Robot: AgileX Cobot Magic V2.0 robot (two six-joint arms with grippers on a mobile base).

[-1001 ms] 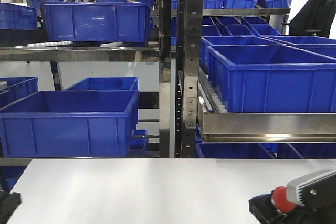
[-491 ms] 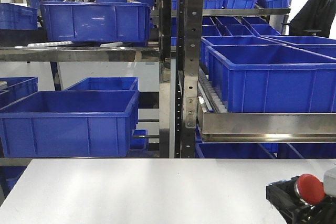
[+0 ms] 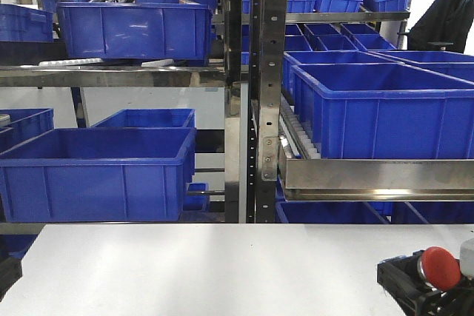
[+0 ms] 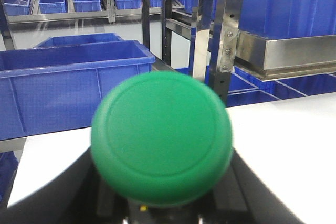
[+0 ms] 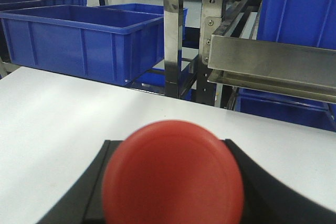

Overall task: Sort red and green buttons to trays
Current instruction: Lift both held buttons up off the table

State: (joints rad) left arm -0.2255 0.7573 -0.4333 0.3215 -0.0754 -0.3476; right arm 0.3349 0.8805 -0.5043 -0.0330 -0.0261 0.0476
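The green button (image 4: 161, 137) fills the left wrist view, its dome facing the camera and its black base between the fingers (image 4: 73, 179) of my left gripper (image 4: 163, 153), which is shut on it. In the right wrist view the red button (image 5: 173, 174) sits the same way inside my right gripper (image 5: 169, 148), shut on it above the white table (image 5: 58, 114). The front view shows the red button (image 3: 438, 267) in the right gripper (image 3: 424, 286) at the lower right. Only a dark corner of the left gripper (image 3: 6, 275) shows at the lower left. The trays are out of view.
Steel racks (image 3: 255, 94) full of deep blue crates (image 3: 96, 172) stand right behind the table's (image 3: 207, 271) far edge. A metal roller shelf (image 3: 370, 175) with another crate (image 3: 381, 109) juts out low at the right.
My right gripper carried the red button to the right, then almost stopped. The left gripper dropped out of the front view and a corner of it has come back at the lower left.
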